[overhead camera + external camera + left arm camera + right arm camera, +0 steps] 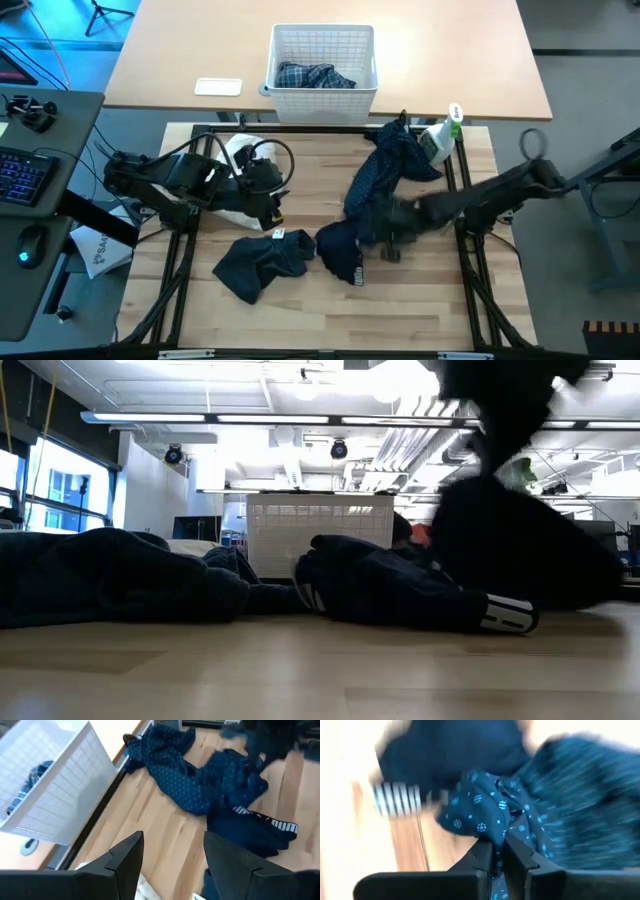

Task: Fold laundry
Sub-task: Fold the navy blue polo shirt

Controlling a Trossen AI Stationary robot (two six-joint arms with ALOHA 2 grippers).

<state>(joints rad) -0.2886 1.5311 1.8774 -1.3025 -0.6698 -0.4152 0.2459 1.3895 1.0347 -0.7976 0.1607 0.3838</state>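
A: Start at your left. What's that gripper doing?

B: My left gripper [172, 865] hangs over the left part of the table [420, 310], fingers [125, 862] spread apart with nothing between them. Just below it in the high view lies a dark grey piece [262, 262], crumpled on the wood. Beyond the fingers, farther from me, stands the basket [322, 62] on the neighbouring desk [180, 60], and the plaid shirt [315, 76] lies inside it.

A: And ahead of that gripper?

B: Past its fingertips the wrist view shows the dotted shirt [200, 780] sprawled across the boards, with a black piece [255, 827] with a white-lettered band lying against its near edge.

A: Now the right side.

B: My right gripper [498, 857] is over the middle-right of the table, and its fingers [482, 862] are pinched together on a fold of the dotted shirt. The cloth bunches up directly beyond the fingertips and runs away from them toward the far rail. The black piece lies just beside the gripper, toward my left arm, its striped band showing on the wood.

A: Anything else near it?

B: A spray bottle [440, 135] with a green top sits at the table's far edge, beyond the gripper, near the shirt's upper end. In the low view the shirt hangs as a dark mass above the tabletop.
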